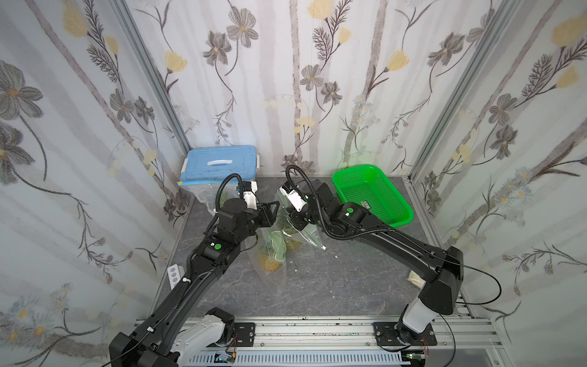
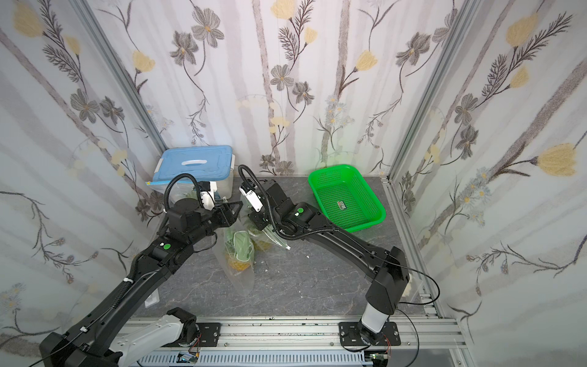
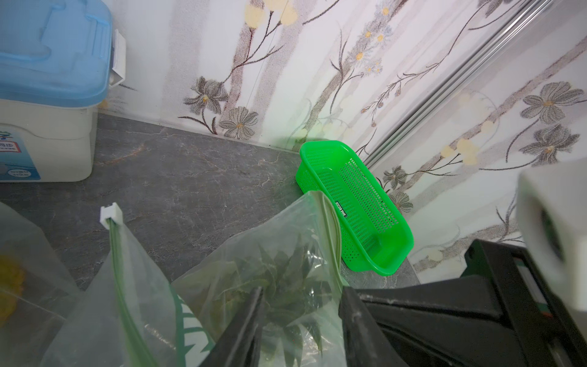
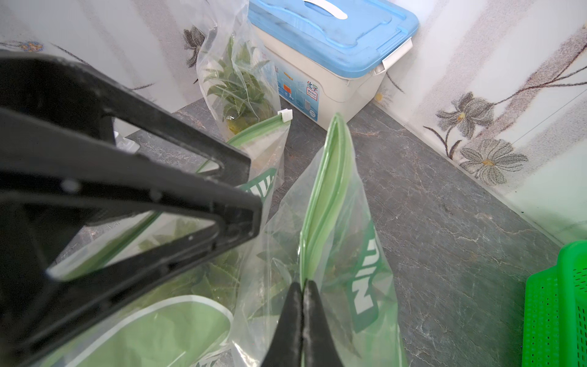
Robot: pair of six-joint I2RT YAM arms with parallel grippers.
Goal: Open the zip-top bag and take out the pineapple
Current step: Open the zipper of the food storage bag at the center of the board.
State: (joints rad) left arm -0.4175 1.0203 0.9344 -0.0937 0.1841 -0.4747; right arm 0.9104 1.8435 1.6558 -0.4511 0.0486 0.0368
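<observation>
One bag is lying mid-worktop. Just beyond it, the right claw is clenching a second bag by its zip strip, pineapple inside, with the left claw gaping beside it. A third bag is standing against one box in the far left corner, and one basket is sitting in the far right corner.

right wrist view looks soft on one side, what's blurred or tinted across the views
Right wrist view: the left gripper looms near the lens, soft-edged, while the zip-top bag pinched by the right gripper is crisp. Left wrist view: the close white housing is blurred. Both top views: the green basket throws a green glow on the back wall.
</observation>
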